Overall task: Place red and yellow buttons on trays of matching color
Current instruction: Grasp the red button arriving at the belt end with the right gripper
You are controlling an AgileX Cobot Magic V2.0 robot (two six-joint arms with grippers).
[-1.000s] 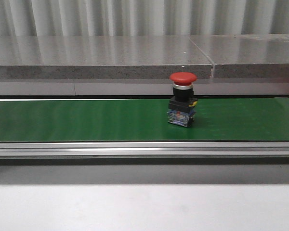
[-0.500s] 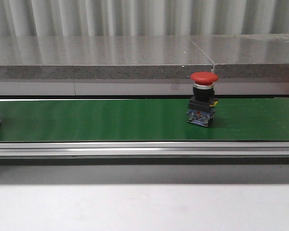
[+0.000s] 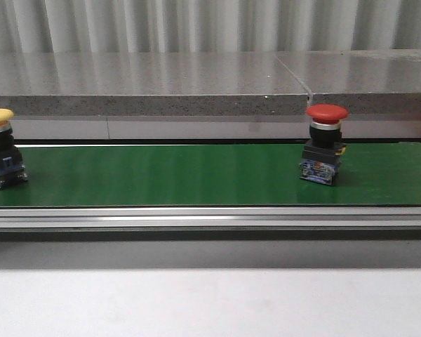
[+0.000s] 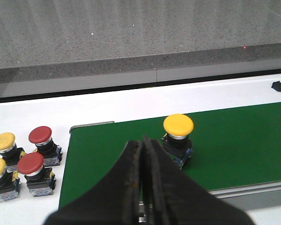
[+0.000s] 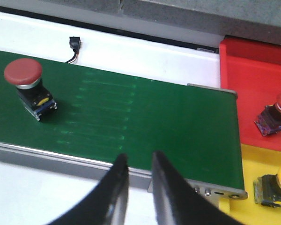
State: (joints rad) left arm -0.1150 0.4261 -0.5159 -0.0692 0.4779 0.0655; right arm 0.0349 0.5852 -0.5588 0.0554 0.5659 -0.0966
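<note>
Green belt point(image 3: 161, 175) ran across in front of a grey stone ledge point(image 3: 147, 84). On it, toward the right side, stood the red button point(image 3: 325, 153), upright on its black base with its round cap on top. In the right wrist view the red button point(image 5: 28, 89) sat well apart from the right claw point(image 5: 136, 176), farther back along the belt, so the right arm was the nearer one and looked like the one to take it. That claw was a little open and held nothing. Beyond the belt's end lay the red tray point(image 5: 253, 93) with one red button in it, and the yellow tray point(image 5: 262, 178) beside it.

At the far left stood the yellow button point(image 4: 178, 140), just beside the left claw point(image 4: 143, 159), which was closed and empty. Spare buttons point(image 4: 23, 161) waited off the belt.
</note>
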